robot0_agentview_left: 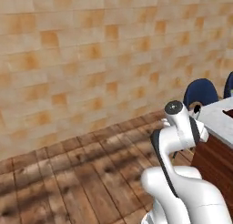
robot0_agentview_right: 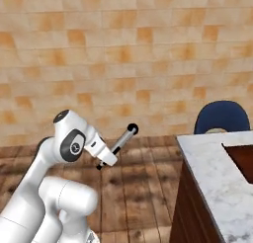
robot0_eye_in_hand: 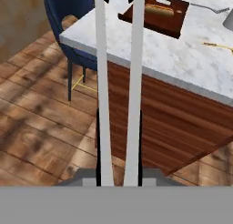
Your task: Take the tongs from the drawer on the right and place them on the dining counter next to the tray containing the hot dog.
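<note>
Base views flank arm, sharing dining counter point(robot0_agentview_right: 212, 173)

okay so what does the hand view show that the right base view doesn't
Hand view alone: the hot dog lying in the tray, and both long pale arms of the tongs running up from the hand, which is shut on them.

Right base view alone: the white arm seen from outside, carrying the tongs tilted up over the wood floor, with the tan tiled wall behind.

Both: the marbled dining counter, a corner of the dark tray, a blue chair at the counter's end.
</note>
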